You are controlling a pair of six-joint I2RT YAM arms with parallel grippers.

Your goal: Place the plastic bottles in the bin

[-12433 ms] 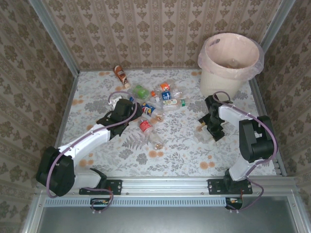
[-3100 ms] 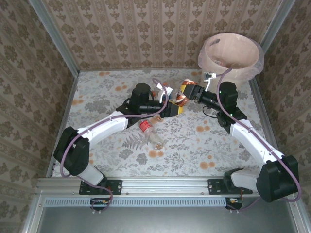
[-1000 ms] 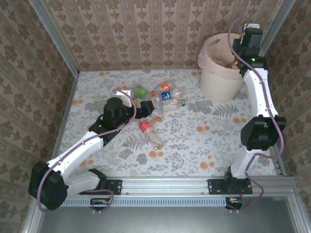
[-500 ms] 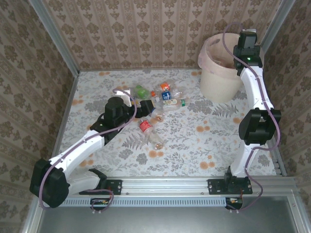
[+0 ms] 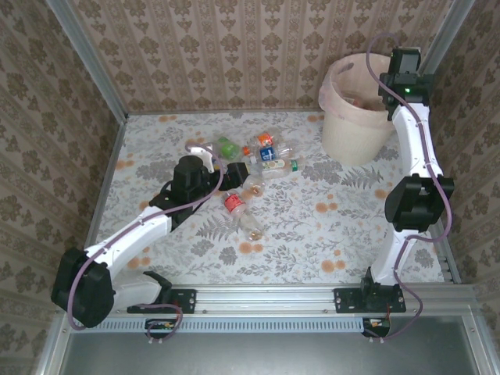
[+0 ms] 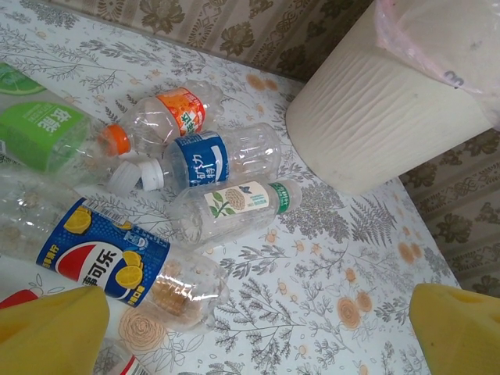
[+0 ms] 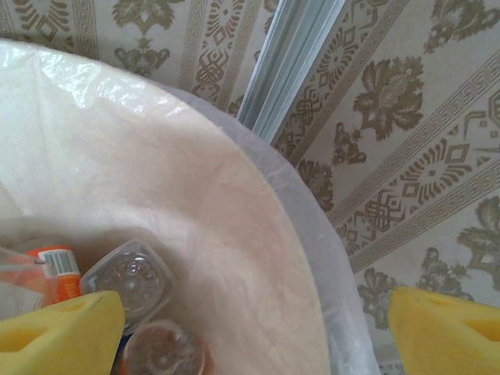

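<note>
Left wrist view puts the left hand [image 6: 258,336] released, its yellow pads [image 6: 55,320] wide apart at the bottom corners with nothing between them. Just above the lower-left pad lies the blue-and-yellow-labelled bottle [image 6: 117,262], the nearest of the plastic bottles [image 6: 195,180]. Its long axis slants from left down toward centre, close to the line between the pads, so I judge the hand must turn before closing across the body. Beyond it, toward upper centre, sit the white-labelled bottle [image 6: 234,207], the blue-labelled bottle [image 6: 219,156] and the orange-labelled bottle [image 6: 168,117], all lying on the desk [image 6: 328,273]. The bin [image 6: 383,117] stands well apart at upper right. In the top view the left hand [image 5: 223,173] is beside this cluster and plainly the nearer one; the right hand [image 5: 402,62] hangs over the bin [image 5: 355,129] at upper right. The right wrist view shows its pads spread and empty above the liner [image 7: 258,203], with dropped bottles [image 7: 129,277] inside. Three seconds back that hand gripped an orange-labelled bottle near the cluster; now it has let go over the bin, and the left arm has drawn back slightly.
</note>
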